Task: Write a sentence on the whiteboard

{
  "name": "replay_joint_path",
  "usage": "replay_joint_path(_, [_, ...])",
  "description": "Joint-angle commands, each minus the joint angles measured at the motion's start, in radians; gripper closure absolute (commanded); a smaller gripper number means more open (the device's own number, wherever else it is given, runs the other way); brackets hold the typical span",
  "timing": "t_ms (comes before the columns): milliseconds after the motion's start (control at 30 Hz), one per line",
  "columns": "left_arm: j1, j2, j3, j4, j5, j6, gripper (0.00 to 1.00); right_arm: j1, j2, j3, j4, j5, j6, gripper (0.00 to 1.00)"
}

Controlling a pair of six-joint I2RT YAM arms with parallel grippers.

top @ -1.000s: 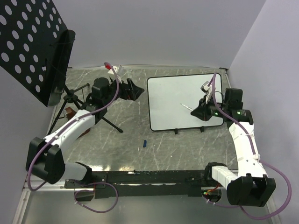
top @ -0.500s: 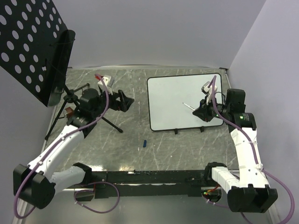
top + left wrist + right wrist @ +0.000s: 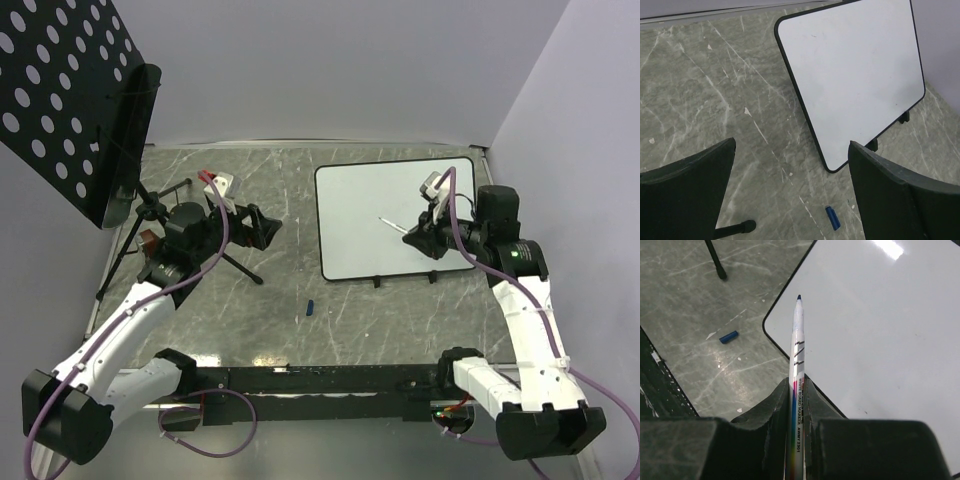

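Tabletop [image 3: 400,310]: whiteboard [image 3: 355,210] under right gripper's [image 3: 799,390] marker [image 3: 798,335]

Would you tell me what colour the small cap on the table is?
Blue; the cap shows best in the right wrist view.

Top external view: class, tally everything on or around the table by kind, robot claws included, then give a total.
Whiteboard: 1
Whiteboard marker: 1
Blue marker cap: 1
Black perforated music stand: 1
Claws: 2, left claw and right claw
Total: 6
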Motion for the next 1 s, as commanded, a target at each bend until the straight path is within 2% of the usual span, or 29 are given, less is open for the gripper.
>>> replay_joint_path(0, [0.000, -0.045, 0.002, 0.053, 0.019, 0.038, 0.03, 0.050, 0.009, 0.039, 0.075, 0.011, 0.020, 1.00])
replay_joint_path(167, [0.000, -0.082, -0.023, 0.073, 0.004, 0.059, 0.03, 0.104, 0.027, 0.026, 0.095, 0.002, -0.005, 1.00])
replay_joint_path(533, [0.000, -0.082, -0.032, 0.089, 0.024, 0.058, 0.03, 0.116, 0.088, 0.065, 0.097, -0.054, -0.057, 1.00])
replay_joint_path(967, [0.000, -0.122, -0.044, 0.096, -0.005, 0.070, 0.03, 0.122, 0.139, 0.073, 0.155, -0.048, 0.028, 1.00])
